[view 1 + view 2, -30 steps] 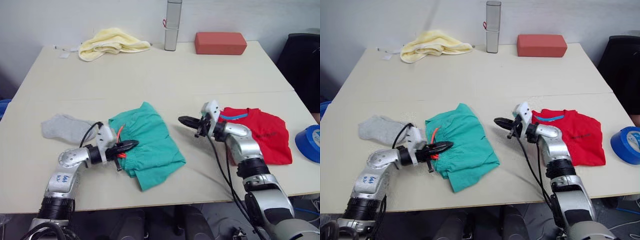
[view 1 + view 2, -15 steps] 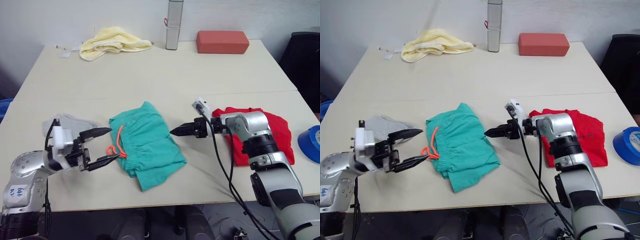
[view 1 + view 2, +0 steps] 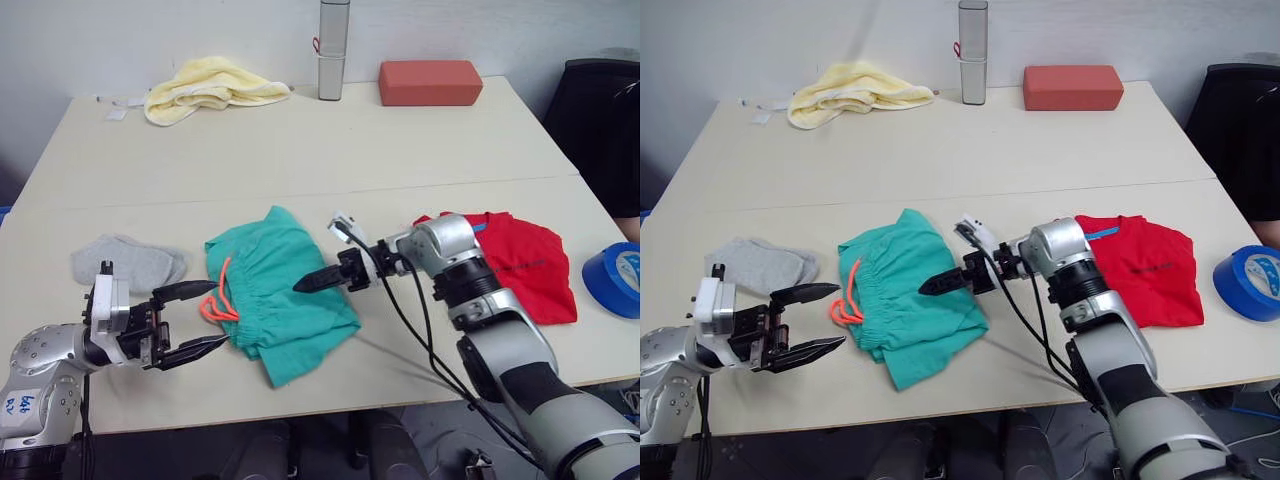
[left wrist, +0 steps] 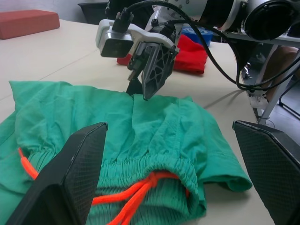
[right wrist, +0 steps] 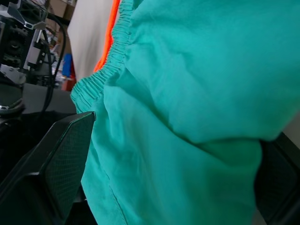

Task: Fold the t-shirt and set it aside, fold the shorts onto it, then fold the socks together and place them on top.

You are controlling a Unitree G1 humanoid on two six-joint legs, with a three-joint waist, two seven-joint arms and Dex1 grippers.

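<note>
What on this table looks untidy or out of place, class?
The shorts lie bunched and skewed near the front edge, their orange drawstring spilling off the waistband toward the open left hand. The t-shirt already lies folded; the socks sit loose.

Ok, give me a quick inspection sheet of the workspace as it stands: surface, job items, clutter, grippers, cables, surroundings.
Surface: pale table, seam across the middle.
T-shirt: red, folded, lying at the robot's right.
Shorts: teal, part-folded at the middle front, orange drawstring lying loose at the waistband.
Socks: grey, lying flat at the left, apart from the shorts.
Clutter: yellow towel, clear tube and red block along the far edge; blue tape roll at the right edge.
Left gripper: open, beside the drawstring, holding nothing.
Right gripper: over the shorts; the wrist view shows its fingers apart.
Cables: black leads along both arms.
Surroundings: white wall, dark chair at the right.
</note>
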